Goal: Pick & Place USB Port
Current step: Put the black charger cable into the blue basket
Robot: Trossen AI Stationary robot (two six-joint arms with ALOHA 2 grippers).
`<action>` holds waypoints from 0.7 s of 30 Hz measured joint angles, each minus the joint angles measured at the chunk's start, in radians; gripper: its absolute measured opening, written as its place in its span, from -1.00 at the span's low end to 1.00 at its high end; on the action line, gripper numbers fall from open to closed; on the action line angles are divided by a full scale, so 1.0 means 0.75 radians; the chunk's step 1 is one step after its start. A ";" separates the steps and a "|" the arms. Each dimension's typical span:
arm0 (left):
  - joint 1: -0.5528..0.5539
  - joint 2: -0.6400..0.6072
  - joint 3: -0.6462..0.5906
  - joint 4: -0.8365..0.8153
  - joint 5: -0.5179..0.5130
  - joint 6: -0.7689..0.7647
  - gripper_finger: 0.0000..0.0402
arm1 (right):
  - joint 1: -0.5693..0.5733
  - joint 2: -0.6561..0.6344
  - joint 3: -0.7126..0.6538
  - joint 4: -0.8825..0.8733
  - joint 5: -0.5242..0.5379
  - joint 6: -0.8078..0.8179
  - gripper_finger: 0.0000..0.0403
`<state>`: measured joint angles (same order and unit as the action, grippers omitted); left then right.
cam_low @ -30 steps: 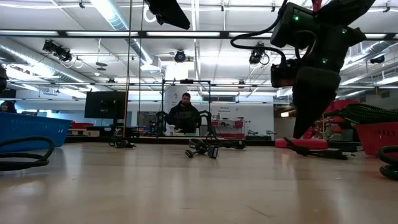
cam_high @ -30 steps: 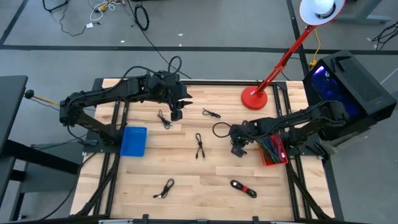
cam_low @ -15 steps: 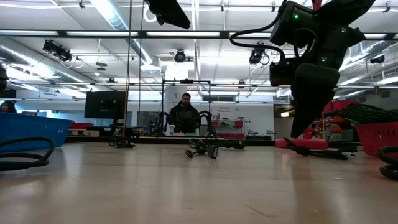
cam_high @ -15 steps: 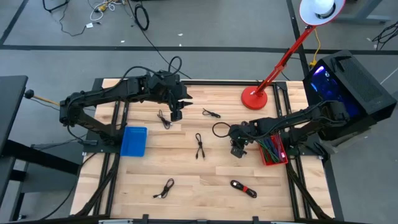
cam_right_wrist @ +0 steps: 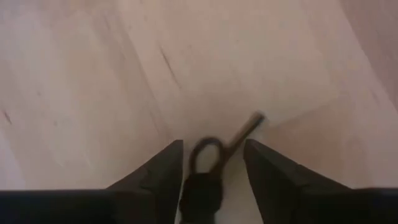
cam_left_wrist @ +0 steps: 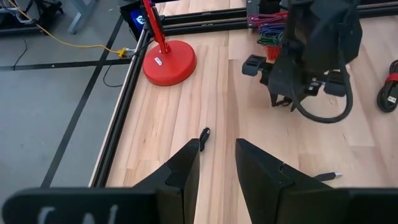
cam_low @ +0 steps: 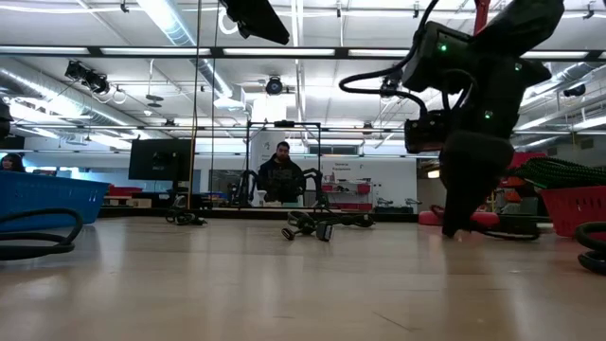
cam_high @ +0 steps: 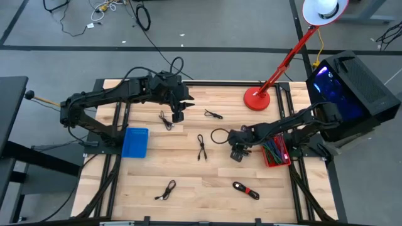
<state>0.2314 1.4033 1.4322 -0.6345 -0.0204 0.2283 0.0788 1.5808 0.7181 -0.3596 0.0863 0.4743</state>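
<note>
Hovering low over the wooden table, the right gripper sits just left of the red bin, fingers pointed down at the boards. Its wrist camera shows the two dark fingers spread apart, and between them lies a small black cable, a loop with a thin end poking out across the wood. Nothing is clamped; the cable lies on the table with the fingers standing either side of it.

Over on the far side, the left gripper hangs above the table near the back edge. Its own view shows the fingers parted with a clear gap and nothing in between, looking across at the red lamp base and the other arm.

More black cables dot the table: one just beside the left gripper, one near the back, one in the middle, one toward the front, and a black-and-red one at the front right. A blue bin rests at the left. In the low view a person sits in the room beyond.
</note>
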 joint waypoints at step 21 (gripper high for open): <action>0.001 0.000 0.000 -0.007 0.018 -0.038 -0.45 | -0.044 -0.101 0.313 -0.229 0.092 -0.228 -0.97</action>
<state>0.2317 1.4033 1.4322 -0.6399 -0.0072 0.1995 0.0457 1.5050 0.9528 -0.5314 0.1555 0.3032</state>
